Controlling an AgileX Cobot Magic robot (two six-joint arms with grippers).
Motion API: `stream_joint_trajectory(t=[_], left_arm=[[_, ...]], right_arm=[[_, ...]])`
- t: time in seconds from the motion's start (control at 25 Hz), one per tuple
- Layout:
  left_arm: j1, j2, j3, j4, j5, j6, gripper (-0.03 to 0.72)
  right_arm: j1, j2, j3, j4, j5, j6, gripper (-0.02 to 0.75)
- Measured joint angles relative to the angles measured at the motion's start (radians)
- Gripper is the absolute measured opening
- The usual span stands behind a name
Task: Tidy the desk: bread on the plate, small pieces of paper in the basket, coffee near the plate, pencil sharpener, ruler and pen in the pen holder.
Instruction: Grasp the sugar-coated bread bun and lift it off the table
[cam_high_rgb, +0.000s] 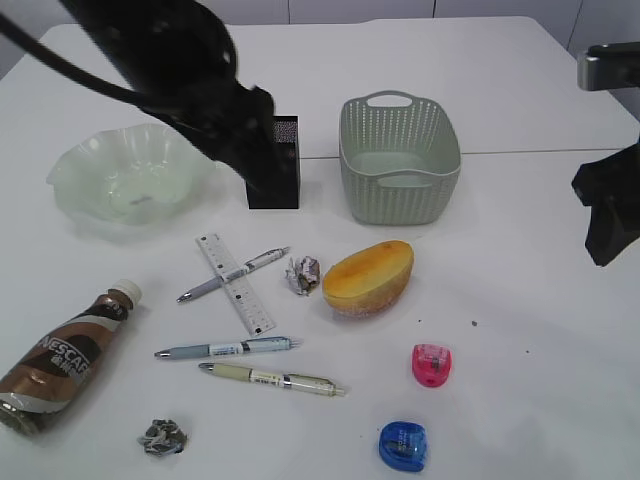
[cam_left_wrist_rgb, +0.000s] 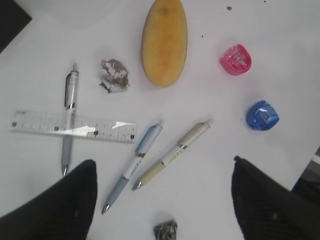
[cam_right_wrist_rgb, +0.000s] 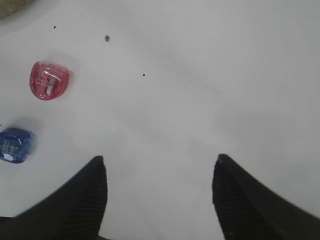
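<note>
— So, what's the surface like?
— Plain white desk (cam_high_rgb: 520, 300) with a thin seam.
— And the bread (cam_high_rgb: 368, 277)?
— Smooth golden oval, lying beside a crumpled paper ball (cam_high_rgb: 303, 275), before the woven sage basket (cam_high_rgb: 400, 160).
— The pincers?
— Left gripper (cam_left_wrist_rgb: 162, 200) and right gripper (cam_right_wrist_rgb: 159, 195) both gape apart, holding nothing.

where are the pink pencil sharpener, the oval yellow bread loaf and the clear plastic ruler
pink pencil sharpener (cam_high_rgb: 431, 365), exterior view, top face
oval golden-yellow bread loaf (cam_high_rgb: 368, 277), exterior view, middle of crust
clear plastic ruler (cam_left_wrist_rgb: 100, 128), left wrist view, right half of strip
</note>
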Motion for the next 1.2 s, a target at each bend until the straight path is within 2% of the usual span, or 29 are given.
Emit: stream_joint_trajectory(t=[0.28, 0.44, 1.2], left_arm=[[-0.076, 0.294, -0.240, 0.012, -0.003, 0.000, 0.624], [-0.098, 0.414, -0.317, 0.013, -0.005, 0.000, 0.625], [-0.100, 0.573, -0.350, 0.011, -0.151, 0.004, 0.622]], right_arm=[[0.000, 0.016, -0.004, 0.000, 0.002, 0.002, 0.488], [0.000, 0.016, -0.004, -0.005, 0.002, 0.002, 0.488], [0.000, 0.016, -0.004, -0.009, 0.000, 0.002, 0.489]])
